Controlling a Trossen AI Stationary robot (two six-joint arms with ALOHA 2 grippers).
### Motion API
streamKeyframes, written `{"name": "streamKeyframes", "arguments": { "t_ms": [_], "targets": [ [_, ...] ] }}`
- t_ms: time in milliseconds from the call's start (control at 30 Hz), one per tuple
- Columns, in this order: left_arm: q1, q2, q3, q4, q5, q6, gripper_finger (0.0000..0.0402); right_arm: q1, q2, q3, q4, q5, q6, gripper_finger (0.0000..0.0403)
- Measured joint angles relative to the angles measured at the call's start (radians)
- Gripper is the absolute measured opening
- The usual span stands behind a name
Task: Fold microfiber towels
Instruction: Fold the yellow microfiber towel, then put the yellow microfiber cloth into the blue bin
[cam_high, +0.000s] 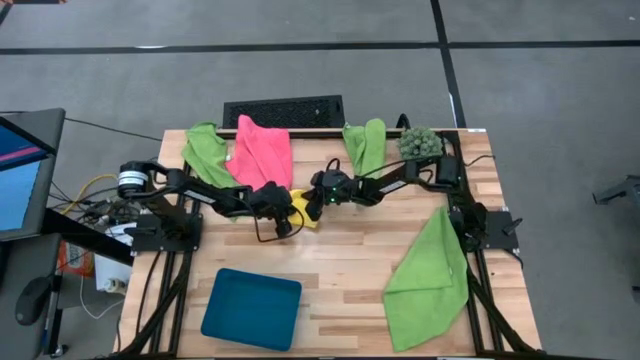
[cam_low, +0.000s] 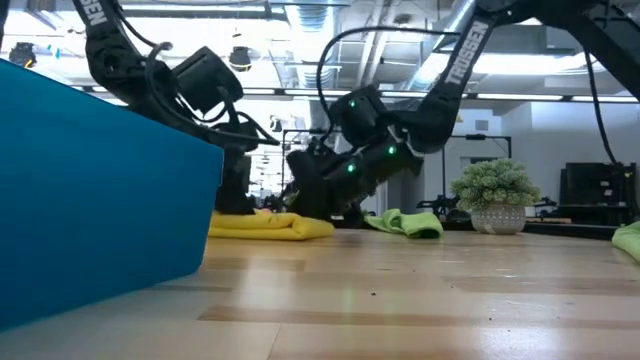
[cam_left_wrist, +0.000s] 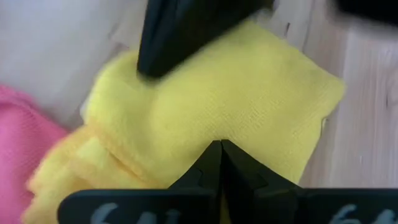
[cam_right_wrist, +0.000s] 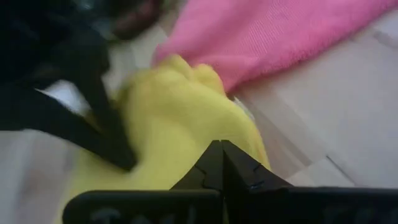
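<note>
A folded yellow towel (cam_high: 304, 209) lies flat on the table's middle, seen as a low stack in the low view (cam_low: 270, 226). My left gripper (cam_high: 287, 218) comes at it from the table's left and is shut, its tips on the cloth (cam_left_wrist: 221, 148). My right gripper (cam_high: 314, 200) comes from the right, also shut, with its tips on the same towel (cam_right_wrist: 221, 148). A pink towel (cam_high: 262, 150) lies just behind, and its near edge touches the yellow one. My left gripper rests its shut fingertips (cam_left_wrist: 211, 163) on the yellow towel's top layer (cam_left_wrist: 205, 118), slanting down from the table's left. Whether any cloth is pinched cannot be told. The towel lies flat on the table. My right gripper sets its shut fingertips (cam_right_wrist: 233, 163) on the yellow towel's upper surface (cam_right_wrist: 186, 118) near its right end, slanting down from the table's right. I see no cloth between the fingers. The towel stays on the table.
Lime green towels lie at the far left (cam_high: 205, 150), far middle (cam_high: 366, 144) and near right (cam_high: 430, 280). A teal tray (cam_high: 250, 308) stands at the near left. A small spiky plant (cam_high: 420, 142) sits at the far right. Bare wood lies in front of the yellow towel.
</note>
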Motion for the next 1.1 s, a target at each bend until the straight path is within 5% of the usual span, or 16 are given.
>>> {"name": "streamKeyframes", "arguments": {
  "t_ms": [233, 500, 733, 967, 1100],
  "targets": [
    [0.0, 0.001, 0.0, 0.008, -0.002, -0.016, 0.0, 0.086, -0.149, -0.088, -0.019, 0.019, -0.004, 0.0013],
    [0.0, 0.001, 0.0, 0.008, -0.006, -0.018, 0.0, 0.222, -0.016, -0.106, 0.158, 0.143, 0.012, 0.0013],
    [0.0, 0.001, 0.0, 0.007, -0.002, -0.019, 0.0, 0.232, 0.064, -0.086, 0.161, 0.129, 0.122, 0.0016],
    [0.0, 0.001, 0.0, 0.006, -0.002, -0.02, 0.0, 0.239, -0.188, -0.092, -0.145, 0.082, 0.13, 0.0014],
    [0.0, 0.001, 0.0, 0.006, -0.005, -0.041, 0.0, 0.224, -0.351, -0.091, -0.416, 0.195, 0.181, 0.0026]
  ]
}}
